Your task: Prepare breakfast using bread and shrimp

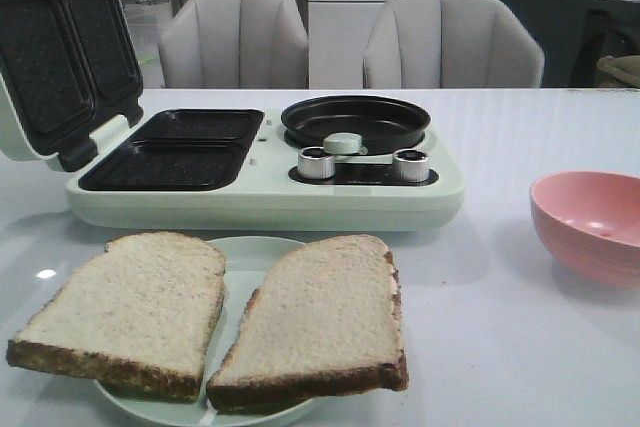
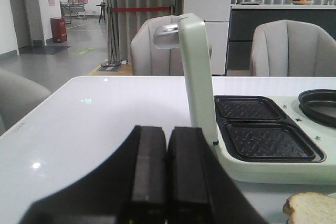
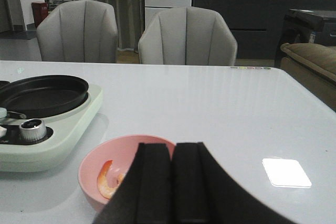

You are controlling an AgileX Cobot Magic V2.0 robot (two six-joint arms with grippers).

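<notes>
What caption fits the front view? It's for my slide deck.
Two bread slices on a plate before an open sandwich maker, pink bowl alongside.

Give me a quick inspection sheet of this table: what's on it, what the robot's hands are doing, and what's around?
Surface: white table, glossy.
Job's things: two bread slices side by side on a plate; shrimp in the pink bowl.
Appliance: green breakfast maker, lid open, grill trays bare, round pan bare.
Clutter: nothing seen.
Grippers: left gripper and right gripper both shut, holding nothing.
Cables: nothing seen.
Surroundings: two grey chairs behind the table, counter beyond.
</notes>
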